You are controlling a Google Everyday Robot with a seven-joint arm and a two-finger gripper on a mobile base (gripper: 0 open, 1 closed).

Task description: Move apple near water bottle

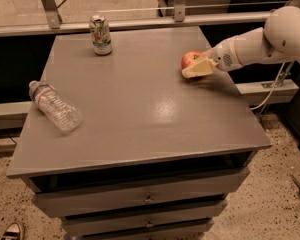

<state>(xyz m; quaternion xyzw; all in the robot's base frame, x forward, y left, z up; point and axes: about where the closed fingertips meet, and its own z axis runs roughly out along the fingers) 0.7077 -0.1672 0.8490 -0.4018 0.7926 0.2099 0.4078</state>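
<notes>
The red apple (189, 58) sits on the grey table top (140, 104) near its right edge, toward the back. My gripper (194, 67) reaches in from the right on a white arm and is right at the apple, its cream tip covering the apple's lower front side. The water bottle (54, 105), clear and crinkled with a blue-red label, lies on its side near the table's left edge, far from the apple.
A metal drink can (100, 35) stands upright at the back of the table, left of centre. A metal rail (140, 21) runs behind the table. Drawers (147, 198) are below the top. A cable (275, 86) hangs at the right.
</notes>
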